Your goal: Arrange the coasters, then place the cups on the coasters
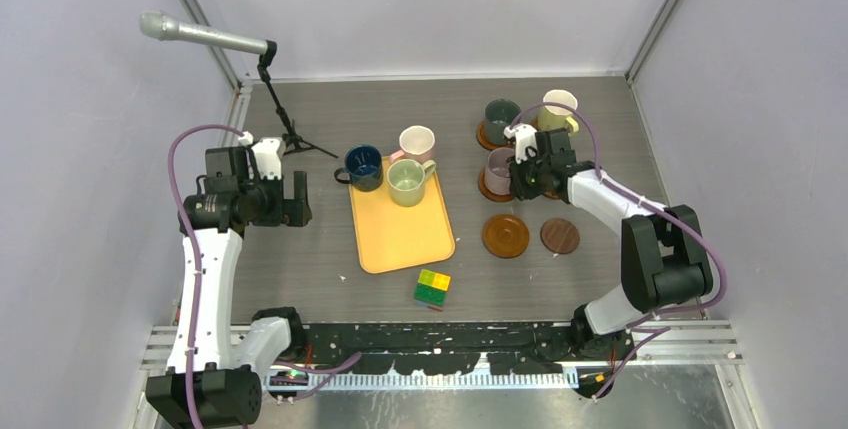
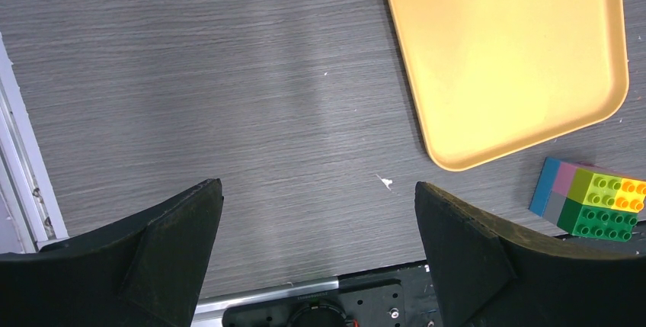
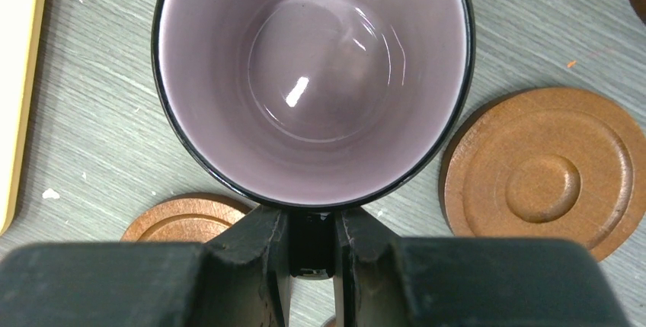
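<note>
We saw the right gripper (image 3: 312, 224), jaws narrow on the handle (image 3: 312, 249) of the mauve cup (image 3: 312, 75), upright just ahead over a coaster (image 3: 183, 219) far right on the counter (image 1: 320, 239); the left gripper (image 2: 318, 188) hung well apart, jaws wide, empty.

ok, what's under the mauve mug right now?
A brown coaster: only its rim shows past the mauve mug. The rest is covered, so whether the mug rests on it or hangs above in the right gripper cannot be told.
</note>
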You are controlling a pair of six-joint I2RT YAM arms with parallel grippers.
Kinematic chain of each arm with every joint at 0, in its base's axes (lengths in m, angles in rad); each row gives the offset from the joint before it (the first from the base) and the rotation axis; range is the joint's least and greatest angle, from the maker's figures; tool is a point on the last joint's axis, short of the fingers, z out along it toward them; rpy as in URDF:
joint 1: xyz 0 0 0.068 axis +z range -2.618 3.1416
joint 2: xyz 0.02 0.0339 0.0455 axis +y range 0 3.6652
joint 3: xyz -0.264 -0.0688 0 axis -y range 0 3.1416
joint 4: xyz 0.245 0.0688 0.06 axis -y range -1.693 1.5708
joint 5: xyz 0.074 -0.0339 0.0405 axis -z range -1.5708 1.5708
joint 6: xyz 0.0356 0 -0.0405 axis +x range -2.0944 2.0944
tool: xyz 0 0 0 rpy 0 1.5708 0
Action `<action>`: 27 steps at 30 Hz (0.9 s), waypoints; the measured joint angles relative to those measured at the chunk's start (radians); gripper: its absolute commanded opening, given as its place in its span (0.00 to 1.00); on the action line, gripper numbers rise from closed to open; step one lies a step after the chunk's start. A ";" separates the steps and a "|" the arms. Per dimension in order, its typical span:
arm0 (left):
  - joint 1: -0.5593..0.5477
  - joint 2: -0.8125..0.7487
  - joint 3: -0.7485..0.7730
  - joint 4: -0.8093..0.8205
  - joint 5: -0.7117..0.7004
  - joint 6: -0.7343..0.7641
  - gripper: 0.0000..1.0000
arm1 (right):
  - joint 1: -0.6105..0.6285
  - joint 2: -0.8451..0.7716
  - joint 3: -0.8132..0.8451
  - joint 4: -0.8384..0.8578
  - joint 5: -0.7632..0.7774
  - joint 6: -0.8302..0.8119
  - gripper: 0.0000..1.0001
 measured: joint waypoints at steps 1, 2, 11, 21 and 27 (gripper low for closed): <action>0.000 0.000 0.000 0.000 0.000 0.000 1.00 | 0.000 0.004 0.000 0.006 0.000 -0.005 0.07; 0.000 0.000 0.000 0.000 0.000 0.000 1.00 | 0.000 0.008 0.000 0.014 0.000 -0.009 0.07; 0.000 0.000 0.000 0.000 0.000 0.000 1.00 | 0.000 0.023 0.000 0.039 -0.001 -0.018 0.23; 0.000 0.000 0.000 0.000 0.000 0.000 1.00 | -0.001 -0.021 0.000 -0.012 -0.003 -0.024 0.69; 0.000 0.000 0.000 0.000 0.000 0.001 1.00 | -0.019 -0.084 0.035 -0.121 -0.018 -0.042 0.73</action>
